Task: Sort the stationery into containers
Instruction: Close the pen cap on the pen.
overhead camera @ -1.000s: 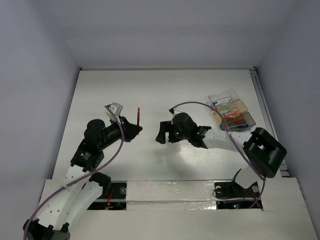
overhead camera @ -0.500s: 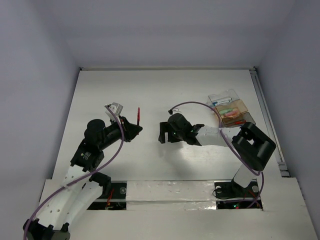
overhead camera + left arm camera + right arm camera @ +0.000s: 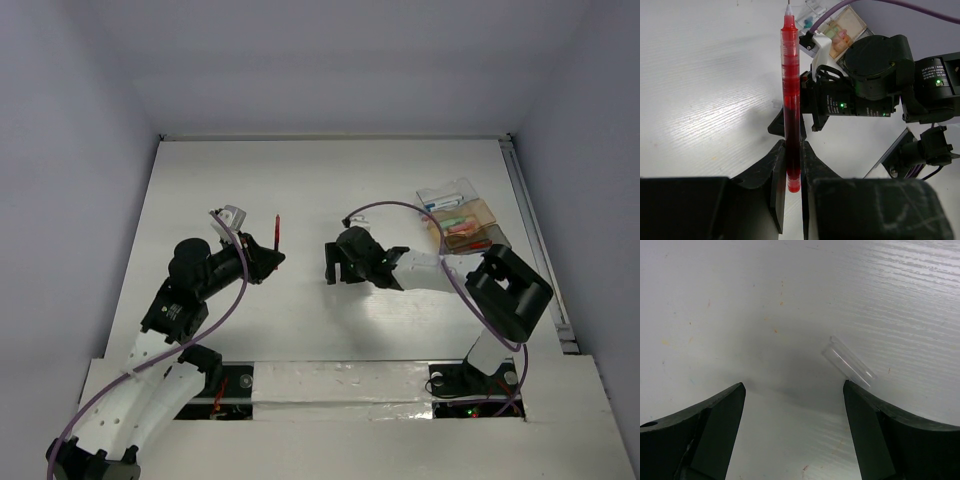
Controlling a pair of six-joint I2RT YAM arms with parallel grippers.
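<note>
Left arm elbow-bent, reaching toward 1 o'clock; left pincer [image 3: 792, 150] clamped tight on upright red pen [image 3: 790, 100]. Right arm folded, pointing 9 o'clock; right pincer [image 3: 792, 390] spread wide, empty, low over counter [image 3: 300, 180], clear plastic tube [image 3: 847, 362] just ahead of its right tip. Containers [image 3: 465, 222] at 2 o'clock.

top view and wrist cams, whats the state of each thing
red pen: clamped near its rear end
left gripper: shut on red pen
right gripper: open, empty
clear cap: lying on table, ungripped
containers: open-topped, some items inside

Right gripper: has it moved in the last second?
Yes. The right gripper has shifted slightly rightward in the top view, toward the containers and away from the red pen.
</note>
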